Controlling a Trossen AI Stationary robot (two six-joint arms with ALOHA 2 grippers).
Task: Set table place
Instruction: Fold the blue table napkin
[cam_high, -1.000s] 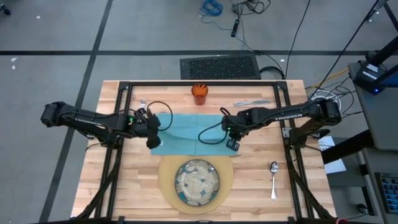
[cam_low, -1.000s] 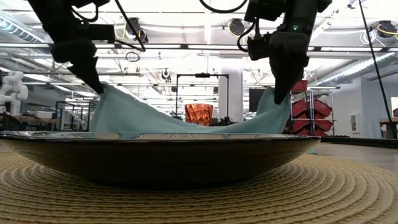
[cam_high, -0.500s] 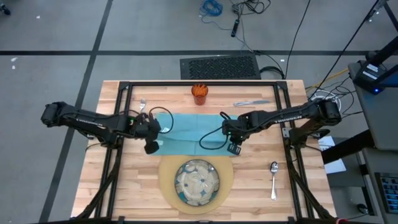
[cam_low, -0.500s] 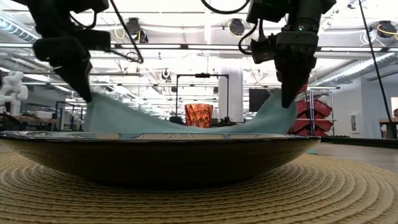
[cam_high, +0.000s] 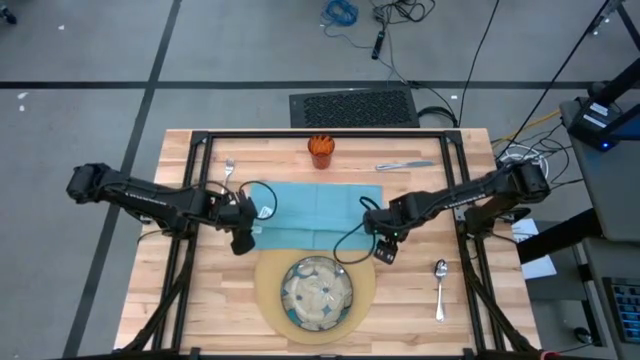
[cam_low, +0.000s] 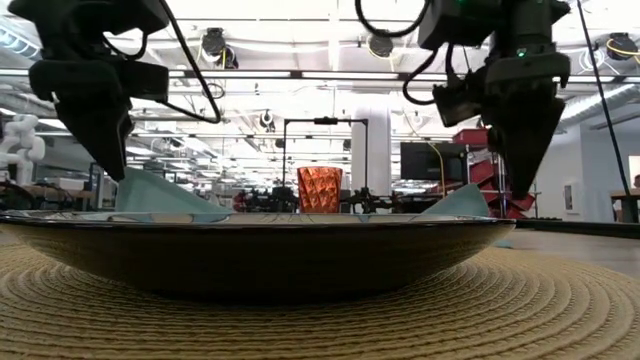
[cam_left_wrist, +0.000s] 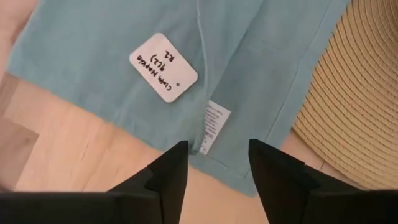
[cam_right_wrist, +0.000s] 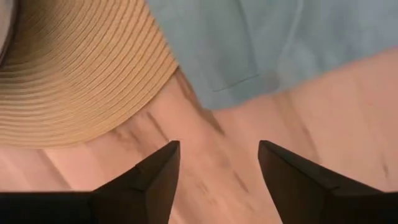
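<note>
The left end effector (cam_high: 241, 240) hangs over the near left corner of the teal napkin (cam_high: 315, 210), its two dark fingers (cam_left_wrist: 168, 171) spread apart with nothing between them; in the left wrist view the napkin's edge, a white care label and a handwritten paper tag (cam_left_wrist: 163, 66) lie just beyond the fingertips. The right end effector (cam_high: 385, 250) sits past the napkin's near right corner, over bare wood, its fingers (cam_right_wrist: 155, 171) also spread and empty. From the low view each end effector hovers above a small raised fold of the napkin.

The napkin lies on the counter (cam_high: 200, 300), its two ends still raised, in the middle between the two arms. Its near edge meets the far rim of the round tan mat (cam_high: 268, 295), which lies at the counter's near edge. The blue-green patterned dish (cam_high: 317, 292) rests centred on the mat.

The orange cup (cam_high: 320, 151) stands upright beyond the napkin, near the far edge. The fork (cam_high: 229, 168) lies off the napkin's far left corner, the knife (cam_high: 404, 165) to the far right, and the spoon (cam_high: 440, 288) on the right side, well apart from the mat.
</note>
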